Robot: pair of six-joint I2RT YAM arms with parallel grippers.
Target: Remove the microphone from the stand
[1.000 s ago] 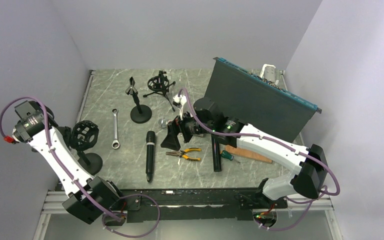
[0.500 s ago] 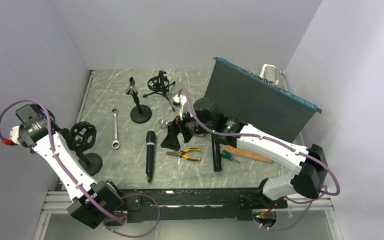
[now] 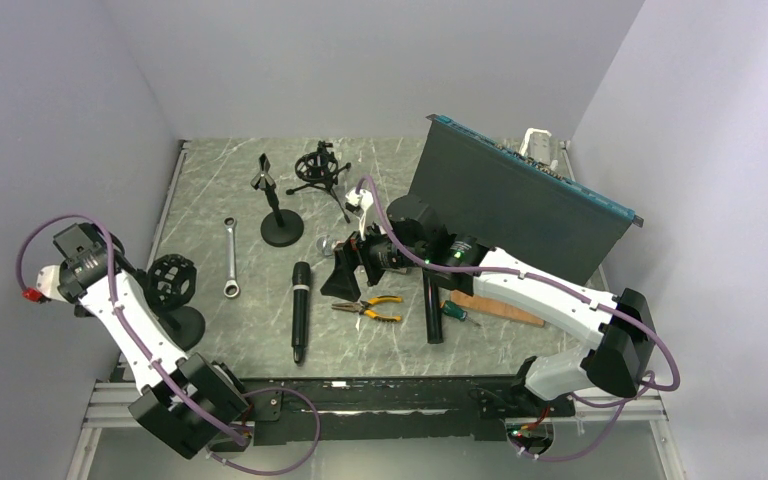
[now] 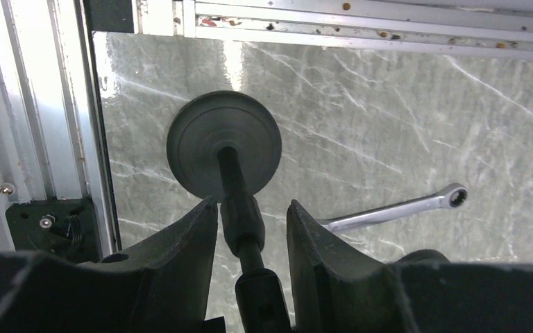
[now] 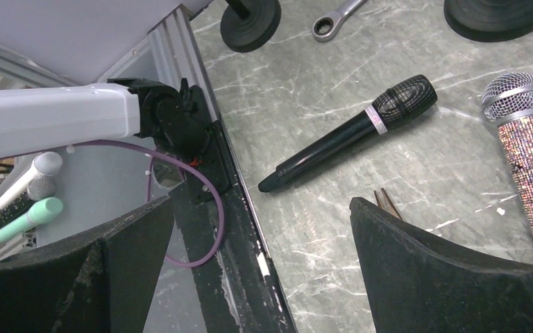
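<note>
Left arm's wrist has swung down and in from the left edge, and the shock-mount stand [image 3: 173,282] top has shifted lower with it. Left gripper [image 4: 251,207] is partly closed, fingers gripping the stand's pole [image 4: 241,220] above the round base [image 4: 194,139]. Right gripper [image 5: 260,208] is spread wide and empty, mid-frame. Black microphone [image 3: 300,312] lies flat on the table [image 3: 230,190], lower centre, apart from the stands.
</note>
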